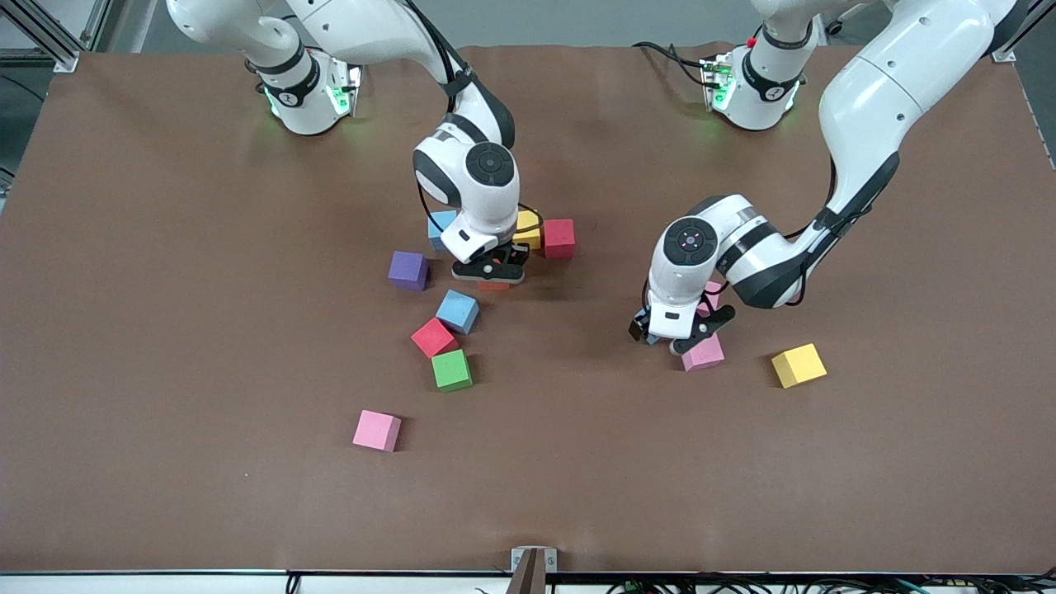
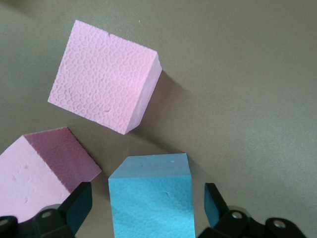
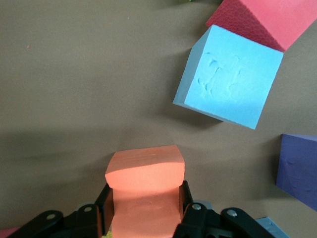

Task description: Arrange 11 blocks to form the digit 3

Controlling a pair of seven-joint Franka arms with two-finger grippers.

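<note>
The orange block sits between the fingers of the right gripper, which is pinching it on two sides, low over the table in the middle. Just beside this gripper, farther from the front camera, stand a blue block, a yellow block and a red block in a row. Toward the right arm's end lies a purple block. Nearer to the camera are another blue block, a red block touching it, and a green block. A pink block lies alone, nearest to the camera.

The left gripper has its fingers spread wide, one on each side of a third blue block, without touching it. Two pink blocks lie close to it. A yellow block lies apart, toward the left arm's end.
</note>
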